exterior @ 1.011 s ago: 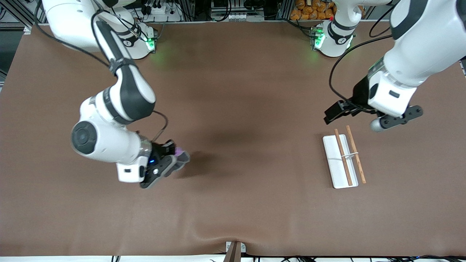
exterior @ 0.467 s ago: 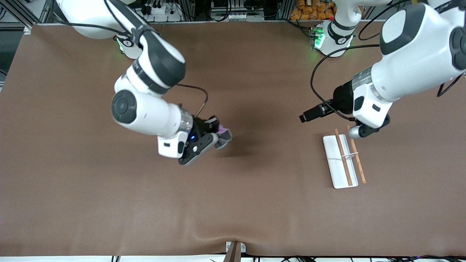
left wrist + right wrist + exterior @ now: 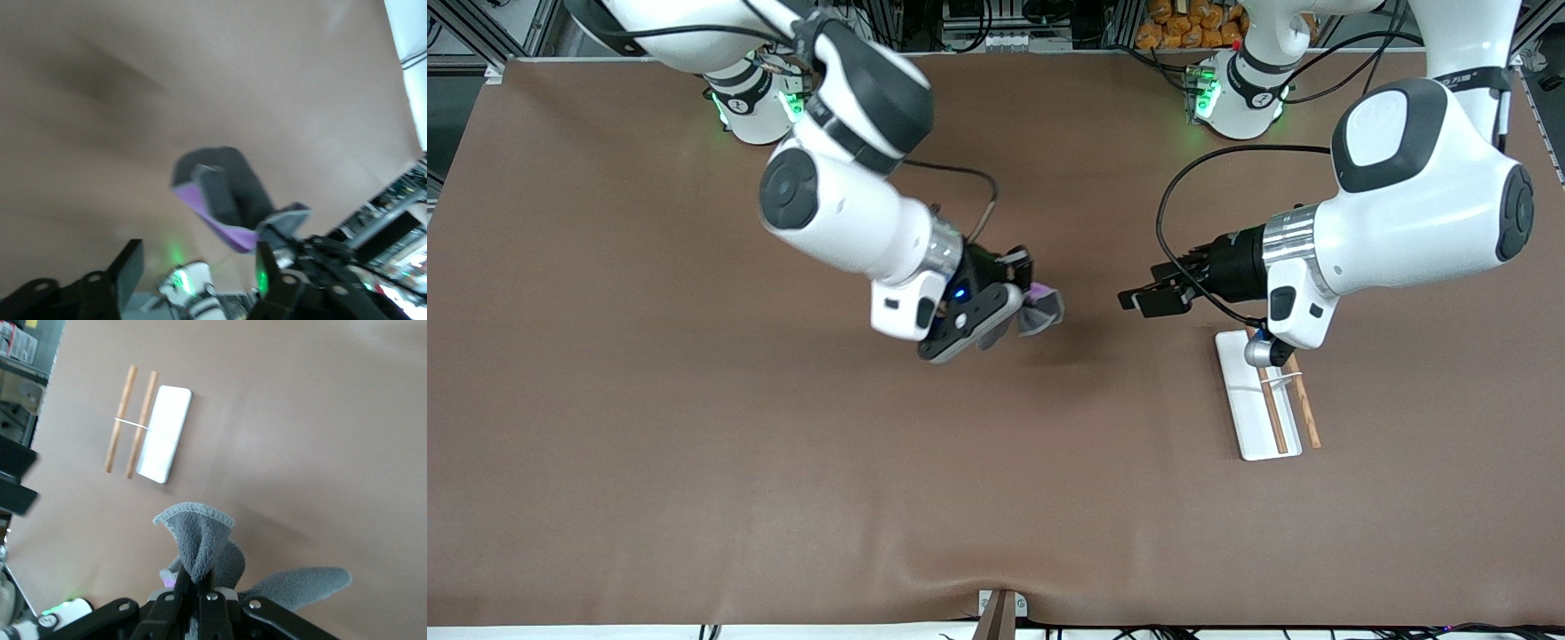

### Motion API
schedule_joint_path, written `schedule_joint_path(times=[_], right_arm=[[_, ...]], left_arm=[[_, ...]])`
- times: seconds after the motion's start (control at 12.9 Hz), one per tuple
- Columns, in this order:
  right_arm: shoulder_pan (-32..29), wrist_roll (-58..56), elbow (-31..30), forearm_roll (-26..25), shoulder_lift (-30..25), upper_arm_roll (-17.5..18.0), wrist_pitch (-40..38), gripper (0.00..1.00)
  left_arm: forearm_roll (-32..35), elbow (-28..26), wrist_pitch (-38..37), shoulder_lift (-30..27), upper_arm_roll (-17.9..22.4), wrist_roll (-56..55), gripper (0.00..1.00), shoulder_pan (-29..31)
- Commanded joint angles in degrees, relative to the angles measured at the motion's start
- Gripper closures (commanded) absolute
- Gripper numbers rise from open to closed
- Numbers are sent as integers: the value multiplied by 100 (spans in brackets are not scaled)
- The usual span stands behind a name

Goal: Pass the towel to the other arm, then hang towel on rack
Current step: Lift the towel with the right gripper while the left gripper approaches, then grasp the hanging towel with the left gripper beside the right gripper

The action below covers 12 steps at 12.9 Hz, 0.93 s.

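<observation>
My right gripper (image 3: 1021, 300) is shut on the towel (image 3: 1042, 309), a bunched grey cloth with a purple face, and holds it in the air over the middle of the table. In the right wrist view the towel (image 3: 199, 543) sticks up from between the closed fingers of the right gripper (image 3: 200, 585). My left gripper (image 3: 1147, 293) is open and empty, level with the towel and a short gap from it, pointing at it. The left wrist view shows the towel (image 3: 220, 183) ahead of the left gripper (image 3: 197, 270). The rack (image 3: 1267, 404) lies on the table under the left arm's wrist.
A brown mat (image 3: 694, 462) covers the table. The rack also shows in the right wrist view (image 3: 160, 430). The arm bases stand along the edge farthest from the front camera.
My right arm has carried the towel from its own end of the table to the middle. My left gripper has swung down and toward the towel, now over the table beside the rack.
</observation>
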Motion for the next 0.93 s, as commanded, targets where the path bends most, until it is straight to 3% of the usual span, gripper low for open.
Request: schedule_joint_path(times=[0.0, 0.47, 0.86], right_arm=[[162, 434, 24, 54, -114, -34, 151, 100], [198, 576, 33, 45, -219, -34, 161, 100], [198, 584, 33, 45, -228, -34, 143, 100]], left_arm=[[-463, 65, 63, 48, 7, -119, 36, 11], [-508, 56, 555, 162, -2, -83, 52, -50], [-595, 74, 714, 215, -11, -118, 49, -147]])
